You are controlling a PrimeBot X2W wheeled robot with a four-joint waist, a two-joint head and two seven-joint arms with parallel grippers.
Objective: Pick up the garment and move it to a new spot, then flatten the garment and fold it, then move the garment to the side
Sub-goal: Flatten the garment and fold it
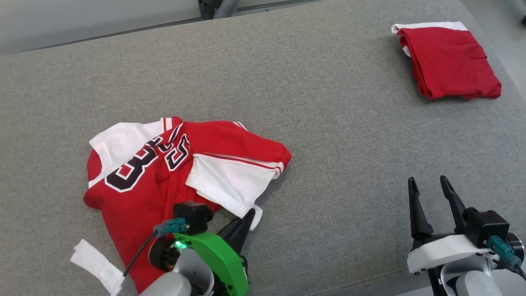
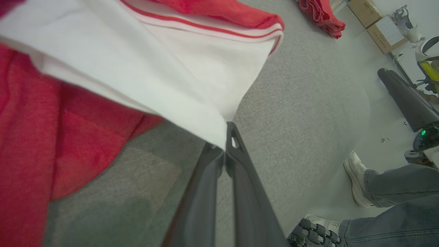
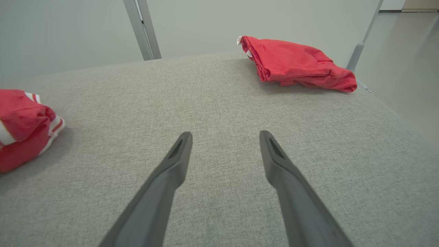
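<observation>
Head: grey fabric surface (image 1: 328, 123); crumpled jersey (image 1: 164, 172) front-left, left gripper (image 1: 250, 213) pinching its white sleeve; right gripper (image 1: 431, 193) wide; folded red garment (image 1: 448, 61) far right. Left wrist: person's legs (image 2: 394, 185), boxes (image 2: 377, 24) on the floor. Right wrist: pale wall (image 3: 68, 27), metal post (image 3: 142, 27).

The head camera is looking down over the grey fabric table (image 1: 328, 135); both low wrist cameras are sharing the crumpled red-and-white jersey (image 1: 230, 144), the left closest.
</observation>
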